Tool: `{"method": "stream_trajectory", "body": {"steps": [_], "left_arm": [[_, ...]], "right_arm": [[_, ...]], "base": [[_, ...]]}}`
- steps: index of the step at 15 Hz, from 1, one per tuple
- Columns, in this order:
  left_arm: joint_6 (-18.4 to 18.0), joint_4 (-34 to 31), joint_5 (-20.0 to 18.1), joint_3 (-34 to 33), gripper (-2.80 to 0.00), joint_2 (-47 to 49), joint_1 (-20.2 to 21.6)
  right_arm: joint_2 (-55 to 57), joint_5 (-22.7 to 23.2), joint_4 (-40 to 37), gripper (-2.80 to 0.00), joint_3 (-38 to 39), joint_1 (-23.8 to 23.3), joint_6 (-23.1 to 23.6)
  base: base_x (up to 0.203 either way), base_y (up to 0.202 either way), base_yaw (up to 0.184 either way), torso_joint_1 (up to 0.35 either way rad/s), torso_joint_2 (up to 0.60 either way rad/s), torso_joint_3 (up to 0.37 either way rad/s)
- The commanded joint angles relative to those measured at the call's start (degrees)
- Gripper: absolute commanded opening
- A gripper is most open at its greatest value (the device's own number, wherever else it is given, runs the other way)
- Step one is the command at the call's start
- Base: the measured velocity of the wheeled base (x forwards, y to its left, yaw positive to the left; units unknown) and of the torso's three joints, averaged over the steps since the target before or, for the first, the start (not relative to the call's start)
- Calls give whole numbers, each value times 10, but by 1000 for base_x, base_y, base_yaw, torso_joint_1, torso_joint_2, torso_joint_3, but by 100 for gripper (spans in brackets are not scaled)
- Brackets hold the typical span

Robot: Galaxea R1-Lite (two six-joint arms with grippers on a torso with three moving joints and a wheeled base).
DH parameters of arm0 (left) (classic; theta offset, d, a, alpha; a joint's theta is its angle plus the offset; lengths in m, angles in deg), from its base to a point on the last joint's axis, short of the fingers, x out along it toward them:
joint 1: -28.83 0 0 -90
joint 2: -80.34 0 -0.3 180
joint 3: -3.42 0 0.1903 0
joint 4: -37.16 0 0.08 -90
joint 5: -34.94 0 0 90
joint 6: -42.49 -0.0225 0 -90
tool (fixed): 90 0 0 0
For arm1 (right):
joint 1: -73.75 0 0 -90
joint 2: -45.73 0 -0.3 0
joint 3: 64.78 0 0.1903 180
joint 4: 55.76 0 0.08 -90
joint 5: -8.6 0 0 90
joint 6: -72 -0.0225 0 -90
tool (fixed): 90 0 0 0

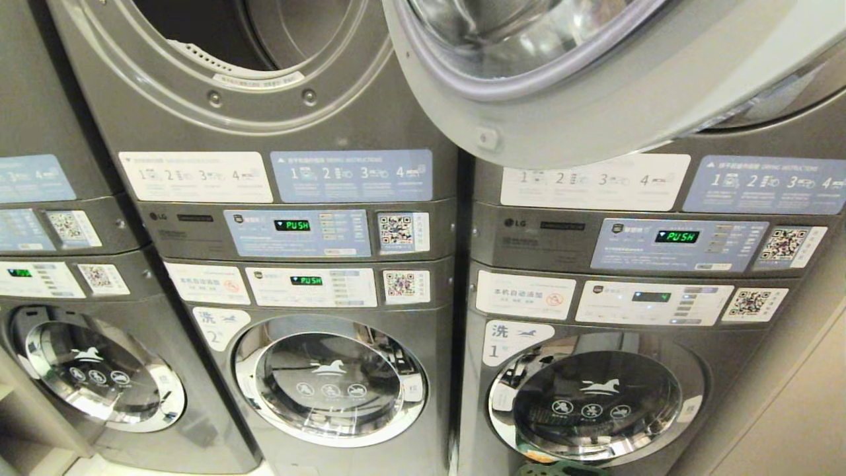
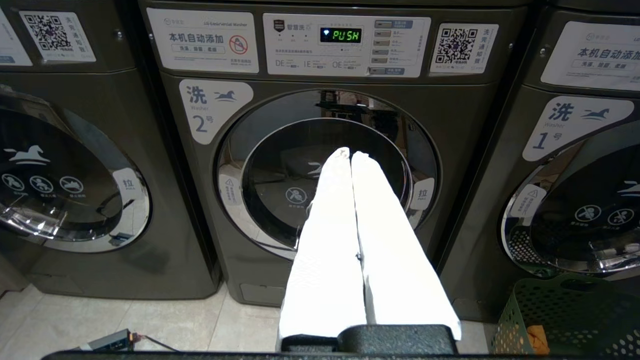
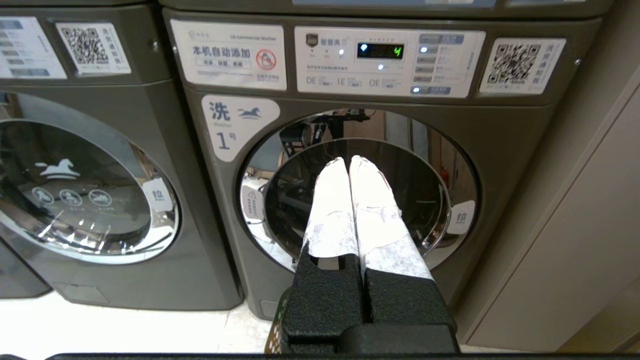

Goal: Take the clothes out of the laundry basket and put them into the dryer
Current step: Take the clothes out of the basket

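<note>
Left hand (image 2: 351, 155): white-wrapped fingers (image 2: 325, 240) pressed together tip to tip, holding nothing, pointing at the round glass door (image 2: 280, 200) of the washer marked 2 (image 2: 215, 107). Its display (image 2: 341, 35) reads PUSH in green.

Right hand (image 3: 348, 160): same posture, white-wrapped fingers (image 3: 375, 220) closed against each other, empty, aimed at the door (image 3: 450, 175) of the washer marked 1 (image 3: 239, 125). That washer's panel (image 3: 381, 50) shows a dim numeral rather than PUSH. A beige wall panel (image 3: 565, 240) runs just beside this machine.

Neither hand appears in the head view.

Laundry basket (image 2: 565, 320): green, perforated plastic, standing on the floor in front of washer 1, seen at the edge of the left wrist view. A bit of orange cloth (image 2: 536, 336) shows through its side near the bottom; what else it holds cannot be told. In the head view only a sliver of its green rim (image 1: 562, 469) shows at the lower edge.

Dryer (image 1: 264, 99): upper unit of the middle stack, above washer 2. Its opening (image 1: 218, 33) is uncovered, drum interior dark; contents cannot be made out. The dryer door (image 1: 595, 86) hangs swung out to the robot's right, covering the front of the neighbouring upper unit. Instruction stickers (image 1: 350, 175) sit under the opening.

Floor (image 2: 150, 320): pale tile. A small grey device with a cable (image 2: 112, 341) lies on it near the left hand's mount.
</note>
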Motion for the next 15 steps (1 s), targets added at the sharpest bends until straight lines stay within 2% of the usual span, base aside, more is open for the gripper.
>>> {"method": "stream_trajectory", "body": {"steps": [1,15], "left_arm": [[0,0,0,-1,-280,-1,0],[2,0,0,-1,-280,-1,1]], "right_arm": [[0,0,0,-280,0,0,0],[0,0,0,-280,0,0,0]], "base": [[0,0,0,-134,312,178],[0,0,0,-165,376,207]]}}
